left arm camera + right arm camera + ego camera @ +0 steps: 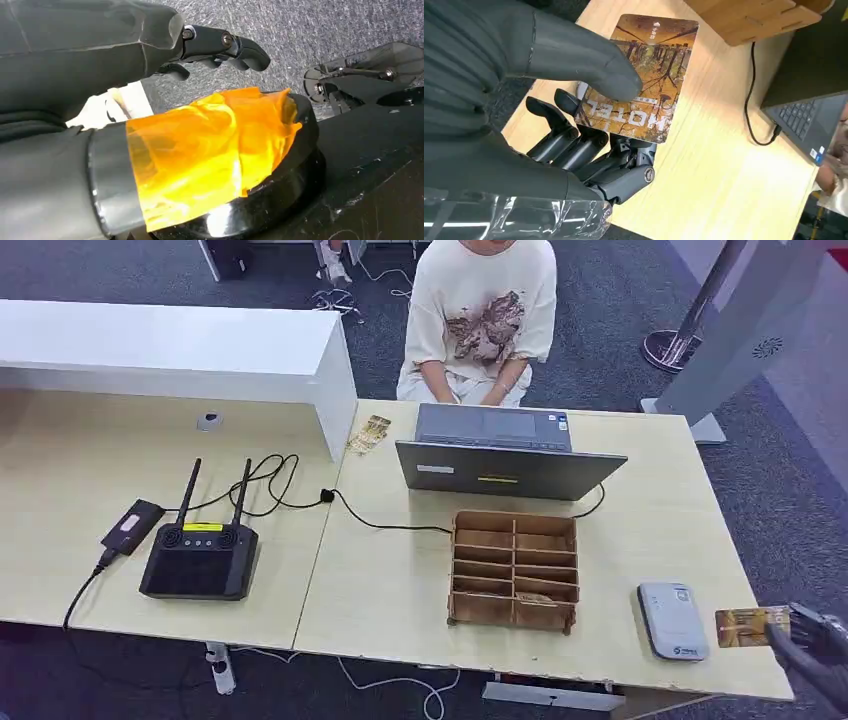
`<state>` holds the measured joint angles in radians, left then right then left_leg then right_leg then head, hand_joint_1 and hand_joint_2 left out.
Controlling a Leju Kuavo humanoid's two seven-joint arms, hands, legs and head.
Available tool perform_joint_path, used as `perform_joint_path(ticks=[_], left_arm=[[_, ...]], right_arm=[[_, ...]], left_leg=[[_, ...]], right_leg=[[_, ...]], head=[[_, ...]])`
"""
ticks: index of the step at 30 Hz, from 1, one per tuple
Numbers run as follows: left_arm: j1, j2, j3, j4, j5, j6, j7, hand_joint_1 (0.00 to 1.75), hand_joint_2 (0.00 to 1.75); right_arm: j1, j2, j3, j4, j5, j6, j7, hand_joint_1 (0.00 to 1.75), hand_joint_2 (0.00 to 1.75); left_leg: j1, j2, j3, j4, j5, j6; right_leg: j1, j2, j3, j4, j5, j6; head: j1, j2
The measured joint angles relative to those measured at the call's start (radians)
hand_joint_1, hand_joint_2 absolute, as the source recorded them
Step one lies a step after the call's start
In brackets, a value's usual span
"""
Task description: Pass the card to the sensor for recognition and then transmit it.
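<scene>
The counter (pixel 620 570) carries a grey sensor (pixel 673 621), and just beside it, past its outer edge, hovers the card (pixel 745 626) — thin, stiff, light, probably slick, so best pinched at one short end. The right hand (pixel 589 130) does so, thumb over fingers. The card shows brown trees and "MOTEL". The left hand (pixel 220 47) is wide open, holding nothing.

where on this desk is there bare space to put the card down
Bare wood lies left of the wooden organizer, between it and the remote controller, crossed by one black cable. The back right corner beside the laptop is bare too. It is crowded where the right hand holds the card beside the reader.
</scene>
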<state>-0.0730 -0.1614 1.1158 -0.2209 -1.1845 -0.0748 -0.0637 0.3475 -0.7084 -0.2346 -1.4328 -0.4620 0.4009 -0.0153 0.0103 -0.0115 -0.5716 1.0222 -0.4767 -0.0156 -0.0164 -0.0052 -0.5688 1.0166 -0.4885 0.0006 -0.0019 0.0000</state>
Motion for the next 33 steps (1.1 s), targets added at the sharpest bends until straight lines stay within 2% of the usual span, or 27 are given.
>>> perform_joint_path(ticks=[7, 17, 26, 33], left_arm=[[-0.002, 0.000, 0.000, 0.000, -0.015, 0.000, 0.008, 0.00, 0.00], [-0.005, 0.000, 0.000, 0.000, -0.030, -0.002, 0.010, 0.00, 0.00], [-0.005, 0.002, 0.000, 0.000, -0.034, -0.002, 0.010, 0.00, 0.00], [-0.006, 0.002, 0.000, 0.000, -0.043, -0.003, 0.013, 0.00, 0.00]], right_arm=[[-0.105, 0.032, 0.050, 0.116, 0.141, -0.030, 0.002, 1.75, 1.75], [-0.241, 0.082, 0.114, 0.320, 0.206, -0.020, -0.021, 1.75, 1.75], [-0.278, 0.104, 0.140, 0.379, 0.212, -0.021, -0.024, 1.75, 1.75], [-0.336, 0.130, 0.159, 0.438, 0.290, -0.055, -0.027, 1.75, 1.75]], left_leg=[[0.000, 0.003, 0.001, 0.000, 0.000, 0.000], [0.000, 0.003, 0.001, 0.000, 0.000, 0.000], [0.000, 0.002, 0.000, 0.000, 0.000, 0.000], [0.000, 0.003, 0.001, 0.000, 0.000, 0.000]], right_leg=[[0.000, 0.004, 0.000, 0.000, 0.000, 0.000], [0.000, 0.004, 0.000, 0.000, 0.000, 0.000], [0.000, 0.003, 0.000, 0.000, 0.000, 0.000], [0.000, 0.003, 0.000, 0.000, 0.000, 0.000]], head=[[0.000, 0.000], [0.000, 0.000], [0.000, 0.000], [0.000, 0.000]])
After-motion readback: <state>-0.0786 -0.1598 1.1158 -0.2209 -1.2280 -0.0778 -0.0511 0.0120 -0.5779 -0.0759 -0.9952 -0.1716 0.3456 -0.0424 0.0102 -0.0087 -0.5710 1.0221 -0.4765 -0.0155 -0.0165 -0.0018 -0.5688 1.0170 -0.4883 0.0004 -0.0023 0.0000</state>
